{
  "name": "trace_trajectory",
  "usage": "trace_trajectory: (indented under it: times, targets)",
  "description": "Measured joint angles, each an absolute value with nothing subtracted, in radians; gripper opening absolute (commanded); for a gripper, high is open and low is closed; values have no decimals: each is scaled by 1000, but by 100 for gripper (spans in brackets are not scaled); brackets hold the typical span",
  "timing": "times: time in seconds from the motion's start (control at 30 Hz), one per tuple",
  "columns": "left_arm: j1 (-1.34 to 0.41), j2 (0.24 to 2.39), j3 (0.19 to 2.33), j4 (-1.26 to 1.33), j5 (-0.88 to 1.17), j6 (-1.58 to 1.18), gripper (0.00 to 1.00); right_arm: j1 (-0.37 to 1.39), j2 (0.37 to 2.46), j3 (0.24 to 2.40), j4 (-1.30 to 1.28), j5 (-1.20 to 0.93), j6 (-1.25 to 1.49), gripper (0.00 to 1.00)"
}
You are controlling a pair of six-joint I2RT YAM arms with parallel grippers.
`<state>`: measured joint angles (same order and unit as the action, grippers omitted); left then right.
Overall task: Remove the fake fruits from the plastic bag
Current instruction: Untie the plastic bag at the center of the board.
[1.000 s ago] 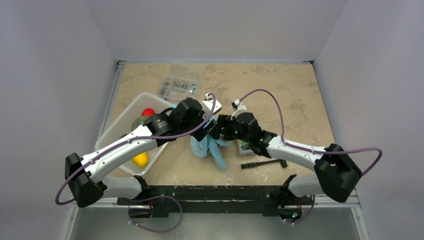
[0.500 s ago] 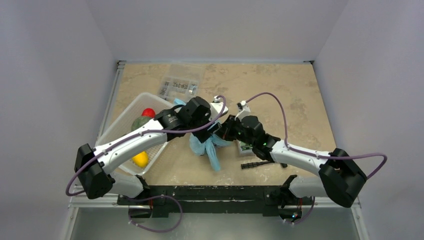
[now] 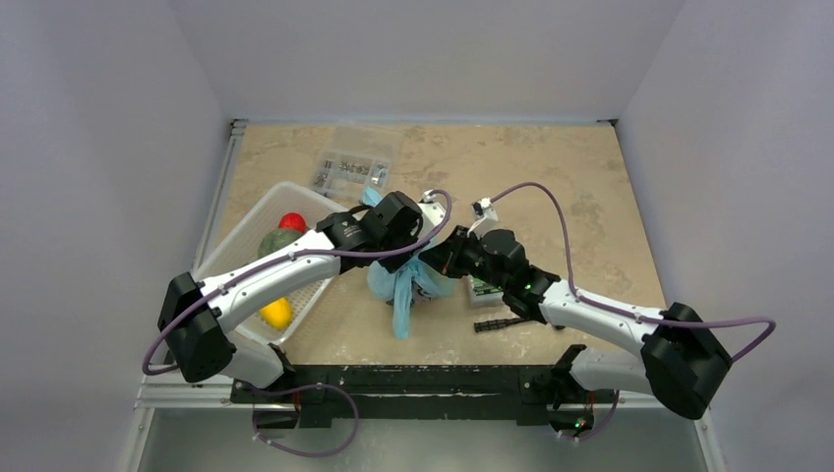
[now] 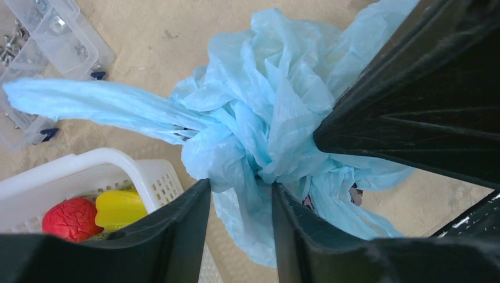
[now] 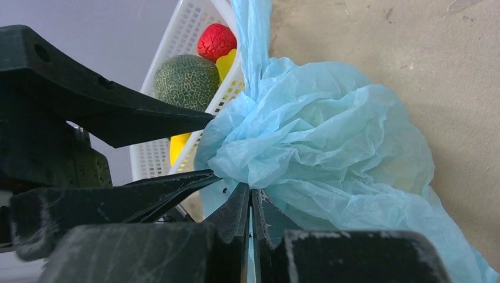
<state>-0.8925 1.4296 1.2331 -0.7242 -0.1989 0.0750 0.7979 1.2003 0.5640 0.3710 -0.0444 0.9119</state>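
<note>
The light-blue plastic bag (image 3: pixel 398 285) hangs bunched between both arms at mid-table, its tail drooping toward the near edge. My right gripper (image 5: pixel 250 191) is shut on a fold of the bag's (image 5: pixel 330 135) film. My left gripper (image 4: pixel 236 186) stands half closed on the bag's (image 4: pixel 265 118) twisted neck, with film pressed against both fingertips. Whatever is inside the bag is hidden. A red fruit (image 3: pixel 290 220), a green netted one (image 3: pixel 275 241) and a yellow one (image 3: pixel 277 314) lie in the white mesh basket (image 3: pixel 231 228).
A clear compartment box (image 3: pixel 356 162) lies at the back, behind the basket. A black tool (image 3: pixel 511 322) and a small green-white object (image 3: pixel 482 290) lie under the right forearm. The basket rim (image 4: pixel 106 156) is close to the left fingers.
The right gripper has shut on the bag. The left arm has lowered slightly and its jaws have narrowed on the bag's neck. The bag has drawn up and shifted slightly left.
</note>
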Motion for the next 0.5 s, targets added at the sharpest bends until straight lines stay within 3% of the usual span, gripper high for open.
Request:
trace_trajectory:
  times: [0.07, 0.1, 0.5]
  targets:
    - [-892, 1441, 1236, -731, -214, 80, 15, 798, 1189, 564, 359, -44, 912, 0]
    - [-891, 1444, 1238, -733, -220, 80, 1, 798, 1183, 564, 355, -43, 911, 0]
    - [-889, 1344, 1182, -645, -519, 109, 0, 759, 1115, 528, 295, 36, 963, 0]
